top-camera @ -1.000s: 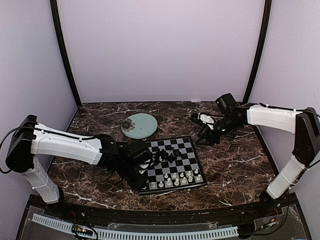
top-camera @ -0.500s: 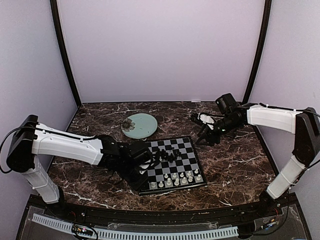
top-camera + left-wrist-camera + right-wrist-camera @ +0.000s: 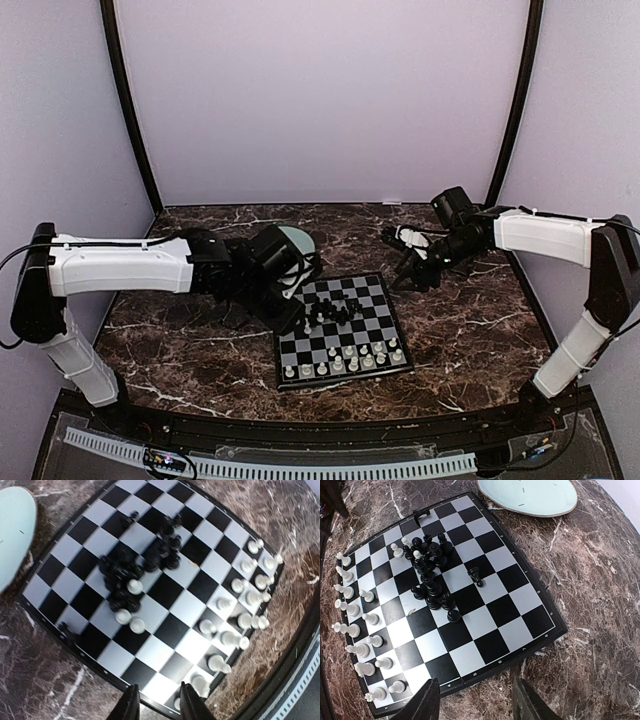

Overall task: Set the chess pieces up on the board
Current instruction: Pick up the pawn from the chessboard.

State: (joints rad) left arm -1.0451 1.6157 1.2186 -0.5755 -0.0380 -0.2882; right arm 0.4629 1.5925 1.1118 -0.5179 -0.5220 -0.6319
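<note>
Chess pieces (image 3: 431, 586) are sitting on the board (image 3: 378, 296), whites lining the near rows and blacks clumping mid-board. Left fingers (image 3: 129, 707), parting empty, are lifting off its near-left corner, likely a white just placed. Right fingers (image 3: 426, 702) are hanging wide apart.

Tiny pale marks sit along the rim of the board (image 3: 510, 655), seen from the right wrist; the digits 4 to 8 can be read; no other lettering is legible.

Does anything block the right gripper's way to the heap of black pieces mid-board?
Nothing visible does. Between the right gripper and the heap of black pieces lie only bare squares of the board; one lone black piece stands aside.
</note>
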